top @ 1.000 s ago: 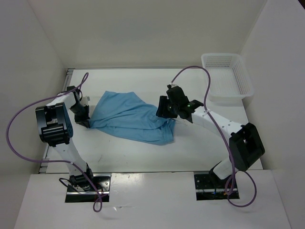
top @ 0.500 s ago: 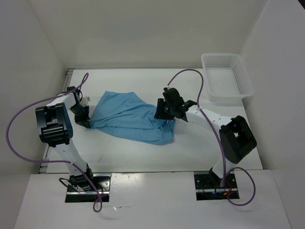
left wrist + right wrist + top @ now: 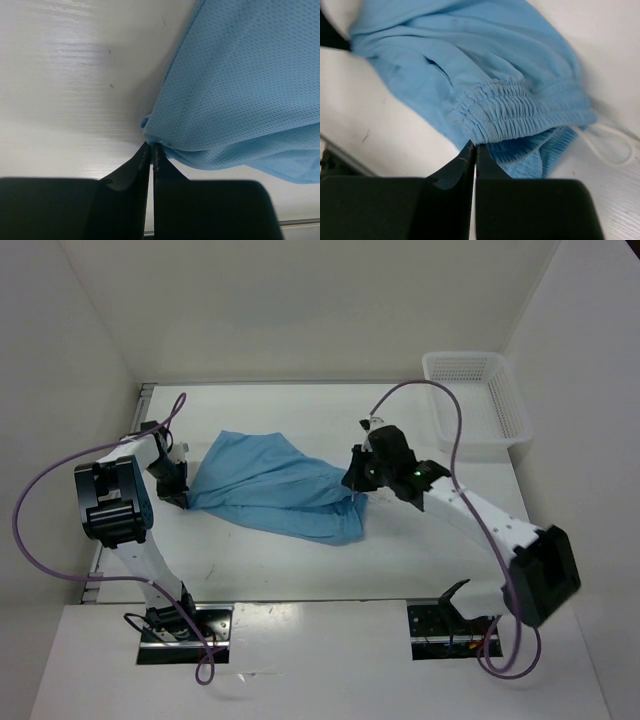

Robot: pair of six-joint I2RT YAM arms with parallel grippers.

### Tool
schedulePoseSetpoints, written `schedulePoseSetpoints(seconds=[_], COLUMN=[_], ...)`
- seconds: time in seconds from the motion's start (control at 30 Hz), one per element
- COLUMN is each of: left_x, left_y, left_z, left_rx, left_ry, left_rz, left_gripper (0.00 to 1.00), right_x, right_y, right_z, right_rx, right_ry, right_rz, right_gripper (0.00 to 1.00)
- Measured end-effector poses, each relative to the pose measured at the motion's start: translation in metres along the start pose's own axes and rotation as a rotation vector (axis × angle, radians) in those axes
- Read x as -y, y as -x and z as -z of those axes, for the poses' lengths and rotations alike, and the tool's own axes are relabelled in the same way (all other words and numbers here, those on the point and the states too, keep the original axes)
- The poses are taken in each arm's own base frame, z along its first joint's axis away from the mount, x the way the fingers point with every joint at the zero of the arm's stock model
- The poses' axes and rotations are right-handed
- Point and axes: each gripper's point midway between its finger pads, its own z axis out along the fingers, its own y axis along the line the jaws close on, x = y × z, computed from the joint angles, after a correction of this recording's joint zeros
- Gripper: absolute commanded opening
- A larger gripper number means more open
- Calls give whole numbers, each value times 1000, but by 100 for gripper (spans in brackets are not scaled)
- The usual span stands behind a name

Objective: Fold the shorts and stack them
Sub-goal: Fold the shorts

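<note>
- Since a second ago, seen from above, the right arm has swung its elbow out to the right. The right gripper (image 3: 357,483) has slid a little rightward along the end of the shorts (image 3: 270,488) and gone from parted to pressed together. The left gripper (image 3: 181,496) has not moved.
- Top view: the shorts lie spread on the table (image 3: 300,565) between the two arms, one end at each gripper. The basket (image 3: 470,405) stands well apart at the far right.
- Left wrist view: the left gripper (image 3: 151,148) is pinching a hem corner of the shorts (image 3: 240,85), and the cloth drapes away over the table (image 3: 70,75). That hold looks sound, so it is best kept steady as the anchor.
- Right wrist view: the right gripper (image 3: 472,148) has its tips meeting right at the edge of the gathered waistband (image 3: 505,107). Whether any cloth is caught between them I cannot tell. The drawstring (image 3: 607,145) lies loose on the table to the right.
- To do this step well, lift slowly at first and watch whether the waistband rises with the tips. If it slips, reopen and bite deeper past the elastic.
- Carry both ends level and lightly taut so the fold lands flat, and keep the drawstring from tucking underneath.
</note>
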Motion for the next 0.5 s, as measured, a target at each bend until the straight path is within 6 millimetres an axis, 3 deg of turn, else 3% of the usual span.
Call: schedulePoseSetpoints(seconds=[0.1, 0.2, 0.3, 0.5], left_x=[-1, -1, -2, -6], left_y=[1, 6, 8, 8], left_z=[1, 3, 4, 4], left_rx=[4, 15, 21, 21], left_ry=[4, 6, 14, 37], left_rz=[-1, -2, -3, -3], left_gripper=[6, 6, 6, 5], right_x=[-20, -37, -36, -7], right_y=[11, 10, -11, -71], right_z=[46, 73, 68, 39], right_rx=[73, 87, 5, -270], right_ry=[109, 216, 261, 228], right_rz=[99, 200, 255, 316], right_gripper=[0, 0, 0, 1])
